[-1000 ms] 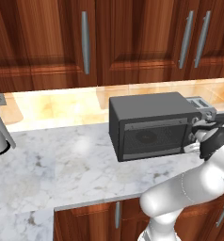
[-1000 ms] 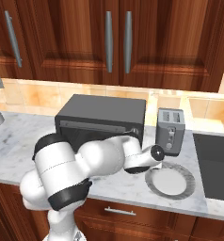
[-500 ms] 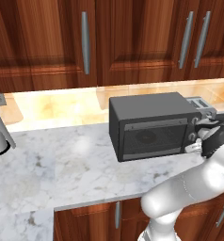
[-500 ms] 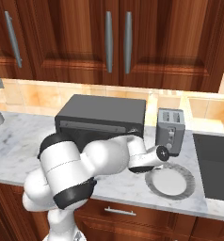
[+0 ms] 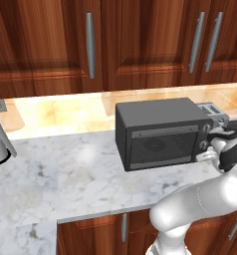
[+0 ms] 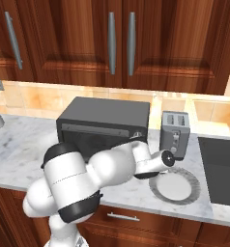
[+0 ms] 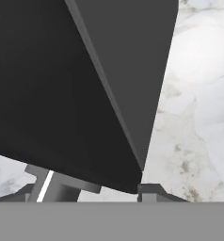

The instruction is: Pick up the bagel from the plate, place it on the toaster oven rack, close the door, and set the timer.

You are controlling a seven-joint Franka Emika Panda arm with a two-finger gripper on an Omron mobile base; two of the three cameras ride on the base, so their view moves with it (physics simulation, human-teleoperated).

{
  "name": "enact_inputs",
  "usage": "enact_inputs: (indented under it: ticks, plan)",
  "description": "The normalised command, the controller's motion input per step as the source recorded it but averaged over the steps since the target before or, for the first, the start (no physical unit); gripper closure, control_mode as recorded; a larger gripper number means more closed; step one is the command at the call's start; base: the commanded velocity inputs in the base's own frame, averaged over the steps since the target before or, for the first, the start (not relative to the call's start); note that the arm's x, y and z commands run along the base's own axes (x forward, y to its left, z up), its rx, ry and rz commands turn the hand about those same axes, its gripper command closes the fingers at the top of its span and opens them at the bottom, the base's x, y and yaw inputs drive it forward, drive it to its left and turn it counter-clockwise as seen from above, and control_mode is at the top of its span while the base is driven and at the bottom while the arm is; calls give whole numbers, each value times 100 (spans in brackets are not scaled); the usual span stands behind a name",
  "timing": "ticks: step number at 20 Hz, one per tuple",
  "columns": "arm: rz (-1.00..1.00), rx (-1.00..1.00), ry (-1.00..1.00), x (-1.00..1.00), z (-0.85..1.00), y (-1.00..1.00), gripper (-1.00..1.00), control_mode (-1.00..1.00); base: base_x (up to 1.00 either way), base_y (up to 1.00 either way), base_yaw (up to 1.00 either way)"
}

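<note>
Silver slot toaster [image 6: 175, 134], marble counter [image 5: 65, 174], wooden cabinets [image 6: 78, 43]

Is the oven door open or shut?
Shut. The door stands upright, flat against the front of the dark oven, with the inside showing only through its window.

Light was even and bright, rendered sharp without blur. A soft pale glare lay on the marble counter [image 5: 85, 154], left of the claw [image 5: 210, 144]. Cabinets above stayed well lit.

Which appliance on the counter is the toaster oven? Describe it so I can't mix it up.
On the marble counter, under the wooden cabinets, sits a dark grey box: the toaster oven. Unlike the small silver slot toaster beside it, it has a front door with a window.
</note>
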Motion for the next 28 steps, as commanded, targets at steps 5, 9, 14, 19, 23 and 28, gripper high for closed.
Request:
enact_inputs:
  ticks: [5, 9, 14, 19, 23, 28]
  plan:
    - [0, 3, 2, 0, 0, -3, 100, -100, 0, 0, 0]
    - [0, 8, 14, 0, 3, -11, 100, -100, 0, 0, 0]
    - [0, 15, 21, 0, 10, -20, 100, -100, 0, 0, 0]
    - [0, 17, 9, 0, 3, -21, 100, -100, 0, 0, 0]
    - [0, 17, 0, -1, 0, -23, 100, -100, 0, 0, 0]
    - [0, 15, 0, -6, 0, -30, 100, -100, 0, 0, 0]
